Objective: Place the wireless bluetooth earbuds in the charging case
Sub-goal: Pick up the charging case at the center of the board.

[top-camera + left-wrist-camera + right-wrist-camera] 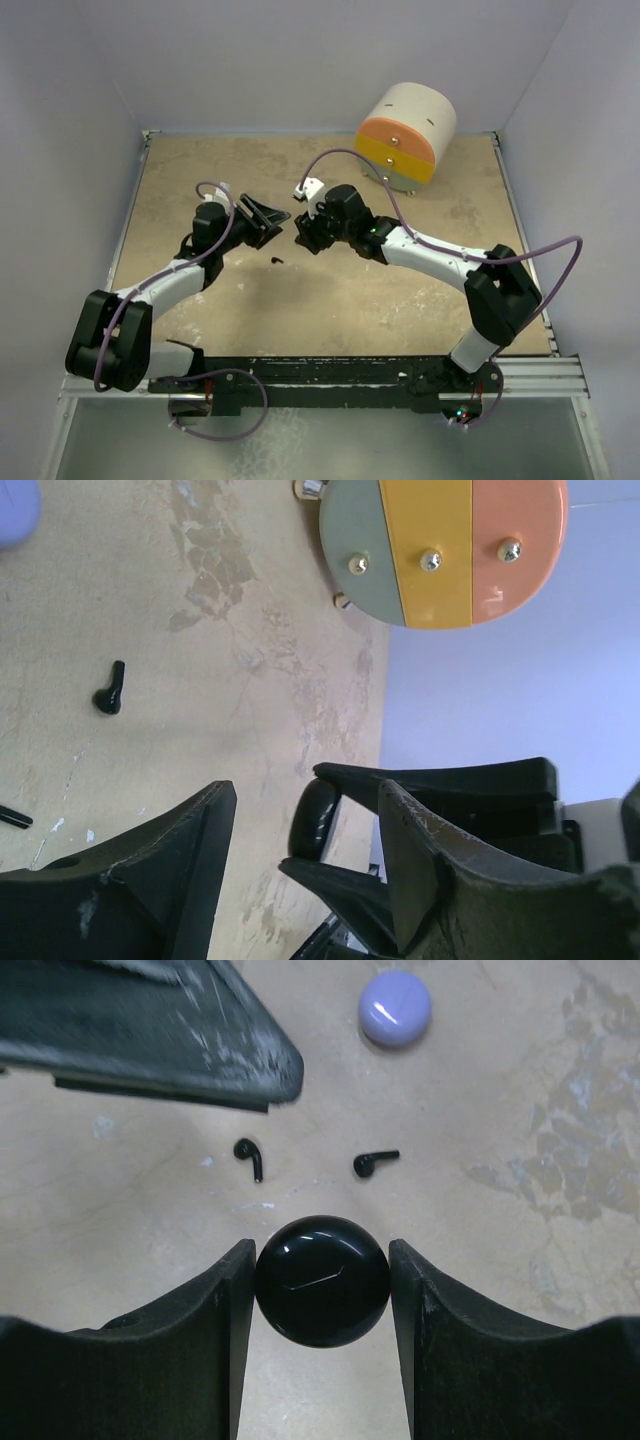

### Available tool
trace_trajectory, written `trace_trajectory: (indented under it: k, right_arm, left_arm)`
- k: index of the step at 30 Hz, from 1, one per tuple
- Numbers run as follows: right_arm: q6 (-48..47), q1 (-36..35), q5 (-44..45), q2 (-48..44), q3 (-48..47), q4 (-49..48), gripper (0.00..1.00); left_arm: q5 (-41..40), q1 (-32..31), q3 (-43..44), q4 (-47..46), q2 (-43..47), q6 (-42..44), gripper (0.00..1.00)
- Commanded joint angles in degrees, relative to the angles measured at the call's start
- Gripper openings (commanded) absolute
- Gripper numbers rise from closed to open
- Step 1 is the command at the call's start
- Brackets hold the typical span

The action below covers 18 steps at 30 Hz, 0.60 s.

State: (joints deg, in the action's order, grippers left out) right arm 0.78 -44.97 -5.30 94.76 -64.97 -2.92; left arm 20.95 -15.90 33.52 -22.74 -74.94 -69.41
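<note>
Right gripper [320, 1260] is closed part-way on the black charging case [322, 1280], one finger touching each side of the glossy round shell, which sits well above the table [520, 1290]. The lid looks shut. Just beyond the fingertips lie the two black earbuds [250, 1158], apart from each other and clear of the case. Farther ahead sits the lavender case [395, 1007]. No lavender earbuds are in view.

Left gripper [305, 795] faces the right one from close by, with its jaws standing apart and nothing between them. The held case shows through the gap, just ahead.

The main risk, as I judge it, is the hold itself. A smooth round shell pinched at only two points may spin or squirt out if the left fingers push on it off-centre while working the lid. A low approach by the left gripper could also sweep the earbuds beneath it out of reach, since they are light and loose. If the lid springs open suddenly, the case may twist in the grip.
</note>
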Motion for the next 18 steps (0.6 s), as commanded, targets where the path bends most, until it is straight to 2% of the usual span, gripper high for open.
trace_trajectory:
  k: [1,13,18]
  right_arm:
    - [-2.72,0.06,-4.64,-1.45,-3.23,-1.70,0.19]
    - [-2.82,0.06,-7.88,-1.42,-5.14,-2.31,0.19]
    - [-2.86,0.06,-8.05,-0.93,-5.98,-2.05,0.19]
  left_arm:
    - [3.08,-0.57,-1.92,-9.26,-0.57,-2.38,0.57]
    - [4.23,-3.30,-5.34,-17.15,-0.13,-4.70,0.53]
    - [4.59,-3.82,-5.77,-17.31,0.80,-4.74,0.51]
